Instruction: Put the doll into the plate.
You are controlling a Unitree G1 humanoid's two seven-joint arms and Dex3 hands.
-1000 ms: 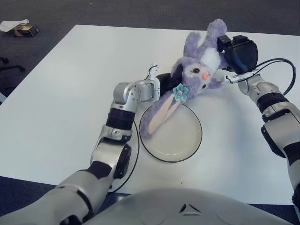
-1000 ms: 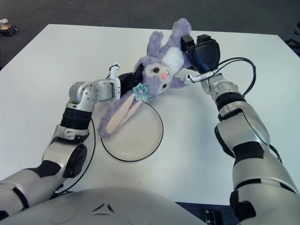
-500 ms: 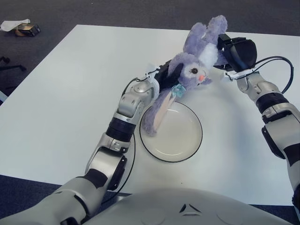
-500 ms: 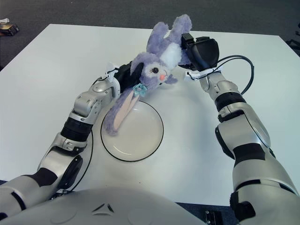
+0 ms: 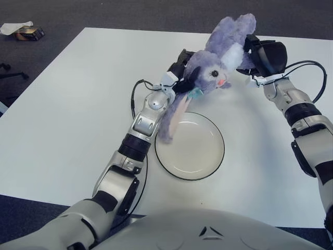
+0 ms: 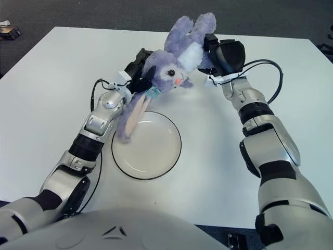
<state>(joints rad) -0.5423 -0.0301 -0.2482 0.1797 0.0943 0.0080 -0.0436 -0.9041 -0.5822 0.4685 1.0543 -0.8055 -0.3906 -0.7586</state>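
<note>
One white table [image 5: 62, 104] carries one round black-rimmed plate [image 5: 190, 147]. Above the plate's far edge hangs one purple plush rabbit doll [image 5: 210, 70], pink nose, long ears drooping. The right hand [image 5: 265, 54] is closed on its body, and the left hand [image 5: 182, 67] is opening behind its head.

Bright, even overhead light w/ soft faint shadows on white table [image 5: 67, 104], sharp focus, no glare.
</note>
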